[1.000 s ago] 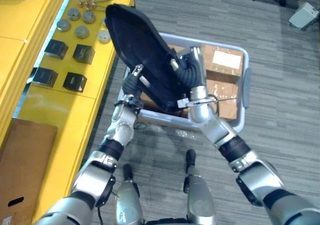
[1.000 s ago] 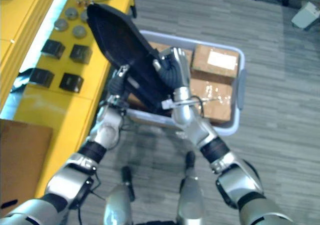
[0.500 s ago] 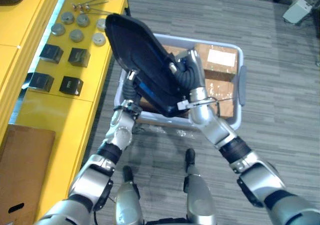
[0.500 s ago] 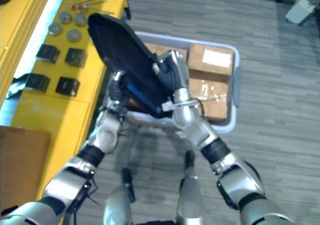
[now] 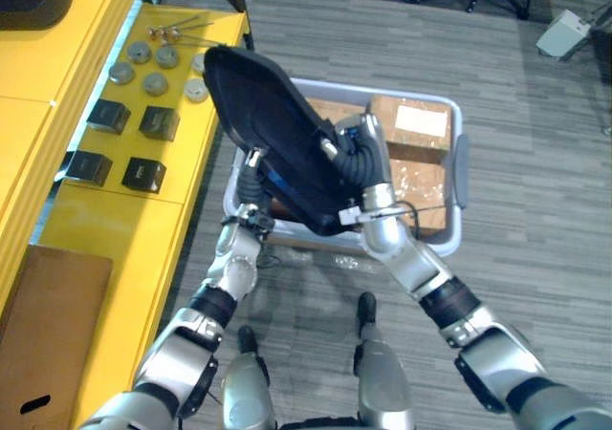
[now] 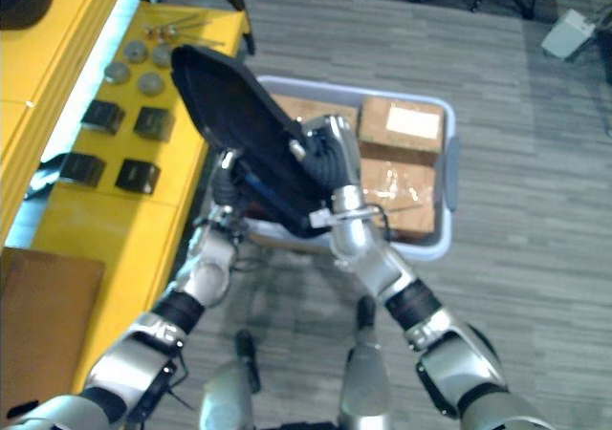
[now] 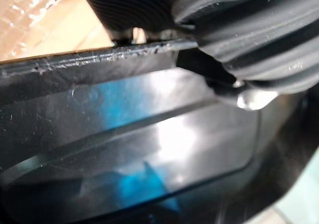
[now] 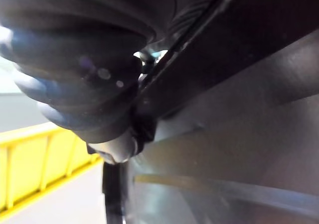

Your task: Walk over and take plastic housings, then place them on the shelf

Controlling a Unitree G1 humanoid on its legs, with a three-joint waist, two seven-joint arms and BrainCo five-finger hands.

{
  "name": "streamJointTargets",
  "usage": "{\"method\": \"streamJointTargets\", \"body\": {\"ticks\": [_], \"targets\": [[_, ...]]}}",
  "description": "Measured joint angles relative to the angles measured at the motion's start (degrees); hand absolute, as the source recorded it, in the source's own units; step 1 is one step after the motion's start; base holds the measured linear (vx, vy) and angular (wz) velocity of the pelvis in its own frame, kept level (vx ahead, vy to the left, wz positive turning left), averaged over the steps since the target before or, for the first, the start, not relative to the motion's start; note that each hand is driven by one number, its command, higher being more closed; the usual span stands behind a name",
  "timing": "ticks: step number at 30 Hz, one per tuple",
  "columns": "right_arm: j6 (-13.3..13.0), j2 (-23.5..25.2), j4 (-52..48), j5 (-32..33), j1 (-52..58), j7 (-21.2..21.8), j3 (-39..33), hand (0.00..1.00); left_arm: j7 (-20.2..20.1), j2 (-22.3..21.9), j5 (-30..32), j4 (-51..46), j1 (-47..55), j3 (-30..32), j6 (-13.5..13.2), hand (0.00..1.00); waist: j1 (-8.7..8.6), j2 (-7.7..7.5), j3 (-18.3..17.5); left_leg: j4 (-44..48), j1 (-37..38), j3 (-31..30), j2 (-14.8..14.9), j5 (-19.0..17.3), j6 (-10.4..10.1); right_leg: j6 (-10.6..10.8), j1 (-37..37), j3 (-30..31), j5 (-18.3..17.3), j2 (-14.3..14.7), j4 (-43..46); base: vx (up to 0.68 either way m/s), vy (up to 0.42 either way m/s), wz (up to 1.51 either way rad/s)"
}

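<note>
Currently held: one black housing, raised above the bin, far end showing by the edge of the shelf.
Left hand: set against the housing's near lower edge; open or closed cannot be told.
Right hand: dark cover pressed to the opposite edge; its grip likewise cannot be told.
Wrist views: the housing's glossy face and scuffed rim lie right against each hand's ribbed cover.
Why two hands: judged, the shell is broad, thin and slick, so support from both sides stops it twisting or sliding out.
Why tilted: judged, the steep angle carries the near end past the bin's rim and keeps it off the boxes inside.
Shelf: to the robot's left, just beside the bin. It carries discs and blocks at the far part, then a bare yellow stretch, then a brown board nearest.
Stage: judged, pick done, carry under way, placing not yet begun.
Versus a second ago: the whole view has shifted, so the head camera has moved. Bin, blocks and discs keep their places among themselves. The housing keeps the same tilt and the same seat between the hands, and no slip is seen.
Risk: judged, the far end may brush the discs when swung over the shelf.
</note>
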Motion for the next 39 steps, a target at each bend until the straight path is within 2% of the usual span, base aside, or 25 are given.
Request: {"method": "streamJointTargets", "body": {"ticks": [5,9,12,13,14,16,17,22,24,29,33,34,37,39], "targets": [[0.90,0.15,-0.42,1.19,2.49,0.37,-0.94,0.00,4.57,-1.57,5.29,-2.28,2.51,0.19,-0.57,1.00,1.07,1.31,-0.85,0.00,0.62,-0.09,0.01,-0.24,0.07,-0.11,0.91,-0.19,-0.12,0.00,-0.17,0.00,0.006,0.01],[1.84,0.26,-0.40,2.56,5.09,0.60,-1.13,0.00,12.48,-2.22,14.70,-6.25,5.87,0.41,-0.51,1.00,1.53,2.25,-2.63,-0.09,1.23,-0.18,0.03,-0.47,0.00,-0.10,1.90,-0.61,-0.14,0.01,-0.74,0.00,0.018,0.02],[3.45,0.27,-0.47,2.90,8.11,1.60,-3.24,0.00,20.90,-3.22,26.37,-8.32,7.57,0.87,0.47,1.00,2.53,2.20,-3.72,-0.17,2.24,-0.52,0.05,-0.60,-0.08,-0.07,3.62,-1.21,-0.12,0.02,-1.40,0.00,0.024,0.06],[3.74,0.28,-0.47,3.31,8.59,1.63,-3.44,0.00,22.16,-3.39,28.15,-8.47,7.91,0.94,0.53,1.00,2.70,2.18,-3.92,-0.15,2.49,-0.61,0.06,-0.69,-0.07,-0.07,3.94,-1.30,-0.15,0.04,-1.46,-0.02,0.017,0.04],[3.92,0.71,-0.51,3.91,9.40,1.59,-3.77,0.00,25.72,-3.72,33.46,-9.87,9.52,1.50,1.01,1.00,2.77,1.92,-4.86,-0.20,2.49,-0.61,0.08,-0.76,-0.08,-0.19,3.97,-1.33,-0.32,0.06,-1.57,0.00,0.000,0.00],[3.91,1.07,-1.24,4.18,10.38,1.54,-4.13,0.00,29.68,-3.72,39.29,-10.20,10.72,1.90,2.19,1.00,2.95,1.73,-5.68,-0.28,2.88,-0.59,0.11,-0.78,-0.06,-0.26,4.28,-1.34,-0.39,0.09,-1.65,0.00,0.000,0.00],[3.93,1.47,-2.92,4.95,11.69,1.32,-4.38,0.00,33.05,-3.70,44.48,-10.19,11.82,2.02,3.57,1.00,3.14,1.67,-6.28,-0.35,3.38,-0.59,0.26,-0.93,-0.14,-0.25,4.87,-1.43,-0.43,0.22,-1.86,0.00,0.000,0.00],[3.52,2.24,-9.24,5.07,15.08,-1.41,-5.58,0.00,39.79,-3.74,54.23,-10.19,15.40,2.26,5.10,1.00,3.95,0.72,-8.07,-1.37,5.33,-0.01,0.65,-0.96,-0.21,-0.22,6.33,-1.30,-0.42,0.60,-2.49,0.00,0.002,-0.02],[2.98,2.54,-11.34,6.35,17.22,-2.46,-6.69,0.00,42.88,-3.76,58.54,-10.20,17.23,3.15,5.48,1.00,4.06,-0.23,-9.02,-2.24,6.23,0.15,0.85,-1.02,-0.31,-0.49,6.94,-1.34,-0.97,0.83,-2.73,0.00,0.002,-0.02],[1.42,2.93,-14.69,10.23,21.71,-3.68,-9.72,0.00,49.09,-3.80,62.96,-10.71,19.74,5.23,7.24,1.00,3.98,-1.36,-10.06,-3.26,7.44,0.54,0.91,-0.80,-0.58,-0.39,7.47,-1.26,-1.18,0.94,-2.79,0.01,0.013,-0.02],[-0.34,3.61,-16.46,16.49,26.87,-3.35,-12.18,0.00,52.12,-5.70,64.78,-13.15,23.80,8.31,7.34,1.00,4.10,-1.23,-11.56,-4.88,9.23,1.48,1.16,-0.41,-1.13,-0.10,7.76,-0.66,-1.23,1.35,-2.78,0.05,0.028,-0.09],[-1.96,4.05,-17.69,19.96,29.95,-2.11,-14.27,0.00,52.91,-6.35,64.75,-13.64,24.91,9.35,7.19,1.00,3.98,-1.08,-12.18,-5.07,9.33,1.69,1.18,-0.42,-1.14,0.00,7.66,-0.48,-1.32,1.39,-2.79,0.06,0.041,-0.09],[-3.89,4.46,-18.66,24.63,34.66,-0.28,-17.74,0.00,53.05,-6.70,64.75,-15.20,26.28,11.14,6.85,1.00,3.97,-1.14,-12.45,-5.49,10.00,2.30,1.18,-0.42,-1.14,0.06,7.67,0.00,-1.38,1.46,-2.79,0.03,0.034,-0.10],[-5.57,5.11,-18.66,28.74,40.36,2.12,-21.80,0.00,53.09,-6.67,64.73,-19.33,29.55,13.35,5.01,1.00,3.79,-1.12,-12.72,-6.24,11.15,3.42,1.16,-0.44,-1.19,0.22,7.79,0.61,-1.60,1.46,-2.79,0.02,0.031,-0.17]]}}
